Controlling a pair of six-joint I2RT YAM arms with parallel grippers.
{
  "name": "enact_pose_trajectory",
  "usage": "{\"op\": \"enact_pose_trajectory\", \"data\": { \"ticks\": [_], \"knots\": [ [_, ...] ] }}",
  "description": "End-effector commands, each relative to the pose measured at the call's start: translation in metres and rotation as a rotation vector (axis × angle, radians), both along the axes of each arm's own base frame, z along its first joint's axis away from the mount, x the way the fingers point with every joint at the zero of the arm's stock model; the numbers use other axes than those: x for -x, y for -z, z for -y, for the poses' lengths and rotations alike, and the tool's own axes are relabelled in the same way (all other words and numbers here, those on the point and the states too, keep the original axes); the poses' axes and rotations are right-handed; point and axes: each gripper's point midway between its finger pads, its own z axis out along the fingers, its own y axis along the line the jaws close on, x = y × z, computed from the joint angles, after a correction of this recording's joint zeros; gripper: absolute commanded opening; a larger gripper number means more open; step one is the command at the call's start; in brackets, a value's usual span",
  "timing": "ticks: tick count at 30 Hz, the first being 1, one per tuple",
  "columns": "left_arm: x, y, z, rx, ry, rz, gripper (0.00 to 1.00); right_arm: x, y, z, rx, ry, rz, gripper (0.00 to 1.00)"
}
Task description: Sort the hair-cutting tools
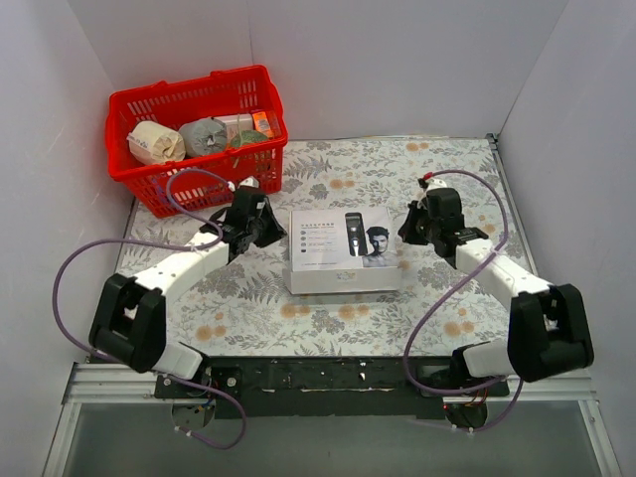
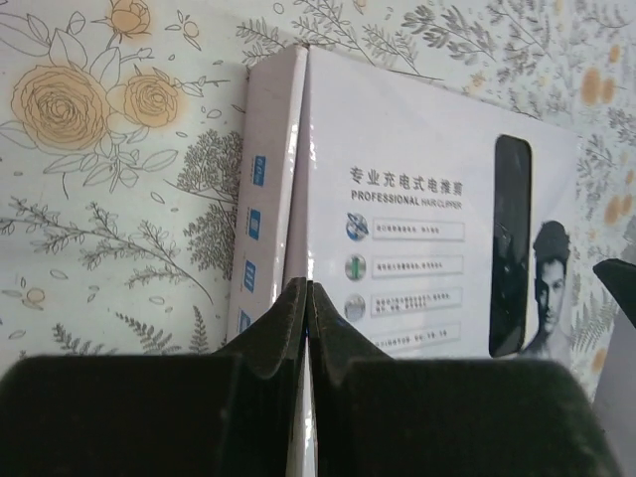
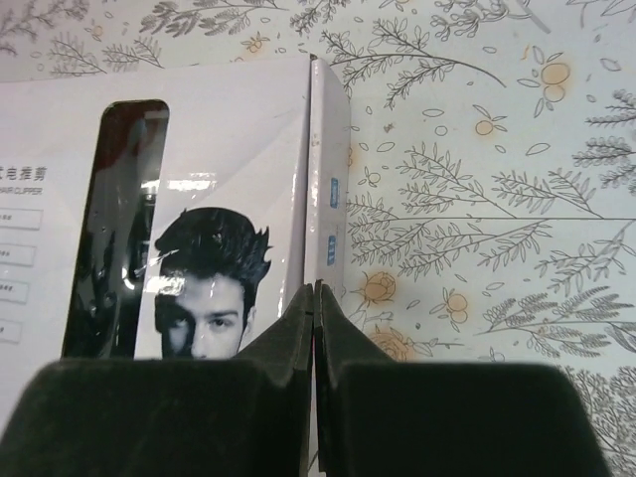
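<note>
Since both pairs of black fingers are pressed together on nothing, the left gripper [image 2: 306,290] and the right gripper [image 3: 315,290] must spread before taking anything. They hover at the left and right edges of the closed grey-white cardboard kit box [image 1: 343,266]. The slim black hair clipper [image 2: 511,248] shows only as a dark strip in the lid; window or print, I cannot tell. It is likely rigid, smooth and light, so grasp mid-body, not the head. Comb attachments and cord are hidden.
</note>
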Motion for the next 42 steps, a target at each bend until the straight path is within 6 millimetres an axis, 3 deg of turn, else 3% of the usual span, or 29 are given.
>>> {"op": "enact_pose_trajectory", "data": {
  "ticks": [1, 12, 13, 16, 18, 22, 35, 42],
  "knots": [
    [0.031, -0.004, -0.014, 0.000, -0.008, -0.008, 0.00, 0.023, -0.011, 0.014, 0.026, 0.024, 0.028, 0.01],
    [0.056, -0.003, -0.008, 0.059, 0.057, -0.005, 0.00, 0.060, -0.009, 0.017, 0.011, -0.019, 0.021, 0.01],
    [0.057, -0.005, -0.008, 0.060, 0.060, 0.001, 0.00, 0.060, -0.013, 0.020, 0.020, -0.010, 0.033, 0.10],
    [0.057, -0.015, -0.010, 0.063, 0.060, 0.032, 0.00, 0.065, -0.020, 0.024, 0.036, -0.008, 0.048, 0.15],
    [0.057, -0.018, -0.012, 0.054, 0.058, 0.037, 0.00, 0.065, -0.022, 0.029, 0.053, 0.011, 0.063, 0.15],
    [0.065, -0.010, -0.015, 0.049, 0.058, 0.014, 0.00, 0.071, -0.012, 0.028, 0.046, 0.002, 0.038, 0.04],
    [0.068, 0.025, -0.019, 0.024, 0.036, -0.031, 0.00, 0.070, 0.010, 0.019, 0.011, -0.024, 0.013, 0.01],
    [0.061, 0.025, -0.017, 0.028, 0.028, -0.024, 0.00, 0.059, -0.002, 0.016, 0.000, -0.027, 0.058, 0.01]
  ]
}}
